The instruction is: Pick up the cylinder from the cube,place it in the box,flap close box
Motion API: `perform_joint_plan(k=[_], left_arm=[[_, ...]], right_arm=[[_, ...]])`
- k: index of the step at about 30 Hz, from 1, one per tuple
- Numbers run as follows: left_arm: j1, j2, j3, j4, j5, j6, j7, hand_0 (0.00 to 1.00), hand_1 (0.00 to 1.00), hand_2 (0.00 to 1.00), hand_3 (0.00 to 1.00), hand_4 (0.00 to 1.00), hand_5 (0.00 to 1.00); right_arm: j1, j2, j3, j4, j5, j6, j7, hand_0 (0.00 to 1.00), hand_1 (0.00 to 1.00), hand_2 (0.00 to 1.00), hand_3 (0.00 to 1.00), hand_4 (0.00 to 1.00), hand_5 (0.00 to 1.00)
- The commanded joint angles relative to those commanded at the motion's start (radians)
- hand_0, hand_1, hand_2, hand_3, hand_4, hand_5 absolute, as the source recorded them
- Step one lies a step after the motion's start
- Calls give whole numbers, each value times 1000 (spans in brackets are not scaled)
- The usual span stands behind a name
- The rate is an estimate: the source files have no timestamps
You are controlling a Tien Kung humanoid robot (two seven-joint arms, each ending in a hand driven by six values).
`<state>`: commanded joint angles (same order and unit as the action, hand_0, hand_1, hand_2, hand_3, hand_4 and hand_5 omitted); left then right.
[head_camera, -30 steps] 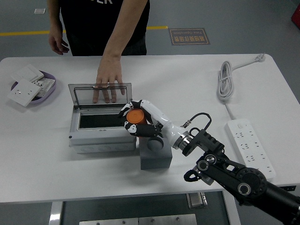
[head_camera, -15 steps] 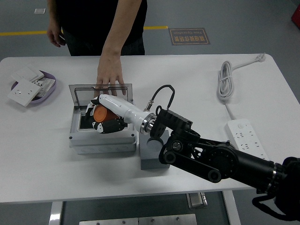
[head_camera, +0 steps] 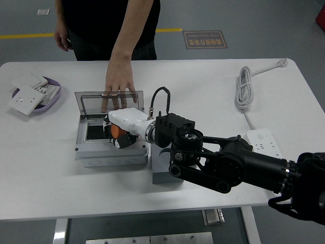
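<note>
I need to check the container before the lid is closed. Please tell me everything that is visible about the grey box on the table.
The grey box is low and rectangular, plastic by its look, lying flat on the white table left of centre. Its clear flap lid stands open at the far edge, with a person's hand resting on it. The inside looks dark. The robot's right hand reaches into the opening, closed on the orange cylinder. A grey cube sits just beside the box's right end.

Orange cylinder (head_camera: 117, 130), grey box (head_camera: 101, 152), seemingly purple bowl (head_camera: 53, 96)
</note>
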<state>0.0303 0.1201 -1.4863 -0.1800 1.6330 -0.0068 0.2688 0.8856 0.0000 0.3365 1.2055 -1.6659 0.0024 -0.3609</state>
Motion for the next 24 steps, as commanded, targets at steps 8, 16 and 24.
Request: perform_joint_plan(k=[8, 16, 24], left_arm=[[-2, 2, -3, 0, 8, -2, 0, 605, 603, 586, 567, 612, 195], [-3, 3, -7, 0, 16, -3, 1, 605, 602, 586, 567, 612, 194], [-5, 0, -6, 0, 17, -4, -1, 605, 602, 586, 566, 611, 193]], right_arm=[[16, 0, -13, -11, -2, -8, -10, 791, 738, 788, 774, 539, 190], [18, 0, 1, -12, -11, -5, -7, 835, 761, 810, 843, 588, 218], [17, 0, 9, -14, -17, -2, -2, 846, 767, 815, 860, 614, 240]])
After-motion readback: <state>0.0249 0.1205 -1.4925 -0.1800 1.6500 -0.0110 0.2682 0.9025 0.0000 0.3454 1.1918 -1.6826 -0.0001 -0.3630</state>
